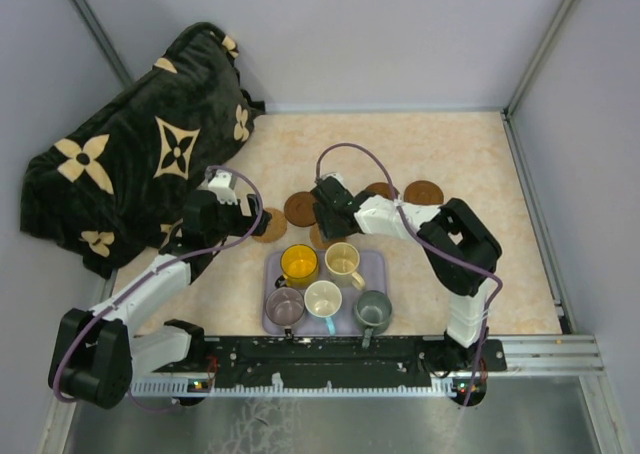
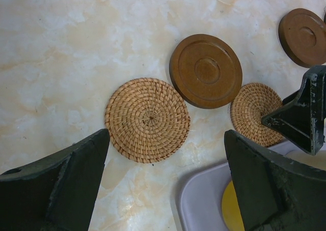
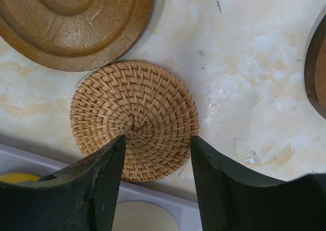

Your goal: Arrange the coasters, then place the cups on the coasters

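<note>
The right claw (image 3: pixel 158 142) is released: its two fingers stand partly apart with nothing clamped between them. It hangs low over the near half of the right-hand woven coaster (image 3: pixel 133 120), and the finger gap is narrower than the disc. Whether the tips touch the weave I cannot tell. That coaster lies flat on the marbled table (image 1: pixel 470 274), its near edge reaching the far rim of the lavender tray (image 1: pixel 375 269). Just far and left of it, edge close to edge, lies the dark wooden coaster (image 1: pixel 300 209).

The left claw (image 2: pixel 167 139) is released too, spread fully wide and holding nothing. It hovers over the left edge of the left-hand woven coaster (image 2: pixel 147 120), which lies flat on the table, left of the dark wooden one and just beside it.

Farther right, past the right arm's wrist, lie two more wooden coasters (image 1: pixel 423 192) side by side, the left one partly hidden by the arm.

All five cups stand upright in the tray, near the arm bases, and none is on a coaster. In the far row the yellow-orange cup (image 1: pixel 298 264) is left of the cream cup (image 1: pixel 343 261). In the near row, left to right, stand the mauve cup (image 1: pixel 284 304), the white cup (image 1: pixel 323 299) with its blue handle, and the grey-green cup (image 1: pixel 373 309).

A black blanket (image 1: pixel 130 174) with cream flowers is heaped at the far left.
</note>
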Available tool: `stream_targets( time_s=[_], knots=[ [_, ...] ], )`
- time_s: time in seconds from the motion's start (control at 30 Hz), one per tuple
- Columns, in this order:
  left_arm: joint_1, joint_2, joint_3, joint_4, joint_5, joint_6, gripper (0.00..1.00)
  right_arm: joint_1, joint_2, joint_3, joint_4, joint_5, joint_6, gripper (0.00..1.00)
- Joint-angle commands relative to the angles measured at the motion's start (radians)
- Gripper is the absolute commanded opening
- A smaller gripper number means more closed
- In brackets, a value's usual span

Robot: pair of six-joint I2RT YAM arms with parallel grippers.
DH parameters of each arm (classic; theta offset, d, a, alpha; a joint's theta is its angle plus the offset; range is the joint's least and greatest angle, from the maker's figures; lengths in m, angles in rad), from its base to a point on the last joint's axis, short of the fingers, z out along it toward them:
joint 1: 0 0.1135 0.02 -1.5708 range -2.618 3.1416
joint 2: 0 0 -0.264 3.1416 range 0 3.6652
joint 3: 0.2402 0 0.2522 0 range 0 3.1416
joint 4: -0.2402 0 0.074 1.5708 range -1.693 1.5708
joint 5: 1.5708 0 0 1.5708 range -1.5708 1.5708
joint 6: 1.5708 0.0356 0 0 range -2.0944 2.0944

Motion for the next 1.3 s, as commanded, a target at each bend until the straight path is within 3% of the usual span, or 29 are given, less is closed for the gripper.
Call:
stream_targets(
  time_s=[0.0, 0.47, 1.27],
  knots=[
    [-0.001, 0.002, 0.003, 0.026, 0.011, -0.004, 0.99, 0.022, -0.052, -0.003, 0.015, 0.008, 0.015, 0.54],
    [0.0, 0.002, 0.0, 0.022, -0.002, 0.001, 0.99, 0.009, 0.108, 0.102, -0.083, 0.161, 0.019, 0.52],
    [0.0, 0.066, 0.015, 0.032, -0.009, 0.012, 0.99, -0.145, 0.295, 0.352, -0.124, 0.192, -0.061, 0.5]
  ],
)
